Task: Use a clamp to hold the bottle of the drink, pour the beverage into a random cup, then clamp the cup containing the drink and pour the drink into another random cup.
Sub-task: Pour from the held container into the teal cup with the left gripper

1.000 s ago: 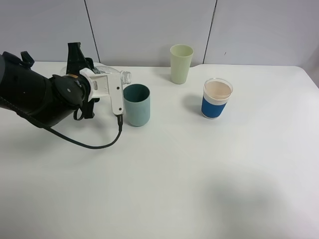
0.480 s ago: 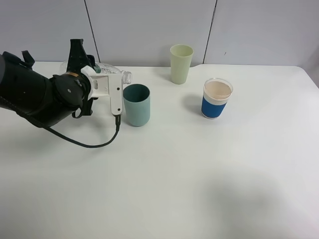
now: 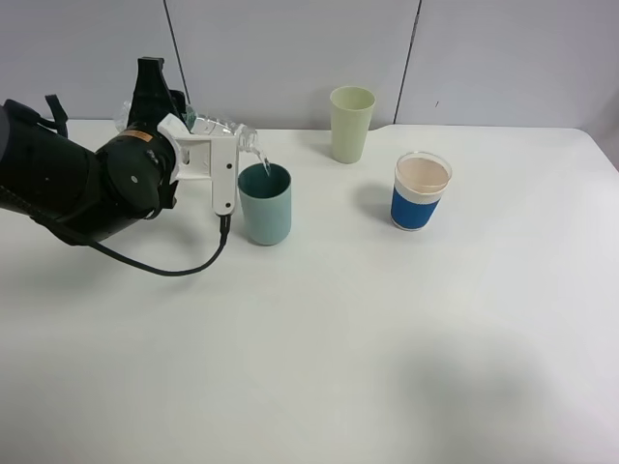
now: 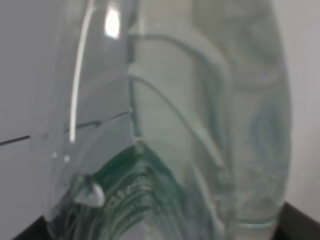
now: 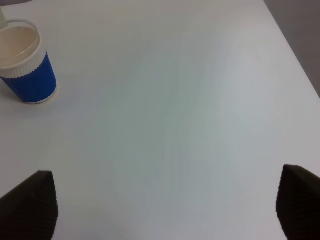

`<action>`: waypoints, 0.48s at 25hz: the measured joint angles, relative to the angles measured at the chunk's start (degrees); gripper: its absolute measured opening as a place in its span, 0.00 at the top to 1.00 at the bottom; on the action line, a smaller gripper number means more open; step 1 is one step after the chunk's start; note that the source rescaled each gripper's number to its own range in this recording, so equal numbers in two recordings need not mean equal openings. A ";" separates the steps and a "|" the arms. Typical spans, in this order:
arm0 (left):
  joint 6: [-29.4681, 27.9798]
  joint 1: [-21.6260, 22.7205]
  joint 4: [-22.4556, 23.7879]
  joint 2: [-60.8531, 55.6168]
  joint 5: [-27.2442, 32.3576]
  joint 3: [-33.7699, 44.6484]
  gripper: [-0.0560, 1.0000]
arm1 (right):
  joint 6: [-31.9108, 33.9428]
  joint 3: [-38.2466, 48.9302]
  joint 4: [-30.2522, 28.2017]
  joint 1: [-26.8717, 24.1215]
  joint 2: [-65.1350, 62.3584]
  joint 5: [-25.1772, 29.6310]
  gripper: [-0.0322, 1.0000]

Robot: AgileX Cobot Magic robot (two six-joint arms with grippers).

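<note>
My left gripper (image 3: 198, 130) is shut on a clear plastic bottle (image 3: 222, 128), held tilted with its mouth over the teal cup (image 3: 265, 203). A thin stream of clear liquid (image 3: 263, 160) falls from the mouth into that cup. In the left wrist view the bottle (image 4: 165, 125) fills the picture, and the jaw tips show at the bottom corners. A pale green cup (image 3: 351, 124) stands at the back. A blue and white paper cup (image 3: 422, 190) stands to the right and shows in the right wrist view (image 5: 25, 62). My right gripper (image 5: 165, 210) is open and empty above the table; it is out of the exterior view.
The white table (image 3: 387, 338) reaches to the grey wall panels behind. A black cable (image 3: 164, 271) hangs from the left wrist and loops back to the arm, left of the teal cup. The table's right edge (image 5: 295, 50) runs near the right gripper.
The left gripper has risen a little and tipped the bottle further, so its mouth now hangs over the teal cup and liquid runs out. The cups have not moved.
</note>
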 joint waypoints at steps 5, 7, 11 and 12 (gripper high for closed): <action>0.00 0.20 0.23 0.00 -0.49 0.00 0.86 | 0.00 0.00 0.00 0.00 0.00 0.00 0.28; 0.00 0.20 0.22 0.00 -0.54 0.00 0.86 | 0.00 0.00 0.00 0.00 0.00 0.00 0.28; 0.00 0.20 0.22 0.00 -1.33 0.00 0.86 | 0.00 0.00 0.00 0.00 0.00 0.00 0.28; 0.00 0.20 0.22 0.00 -1.49 0.00 0.86 | 0.00 0.00 0.00 0.00 0.00 0.00 0.28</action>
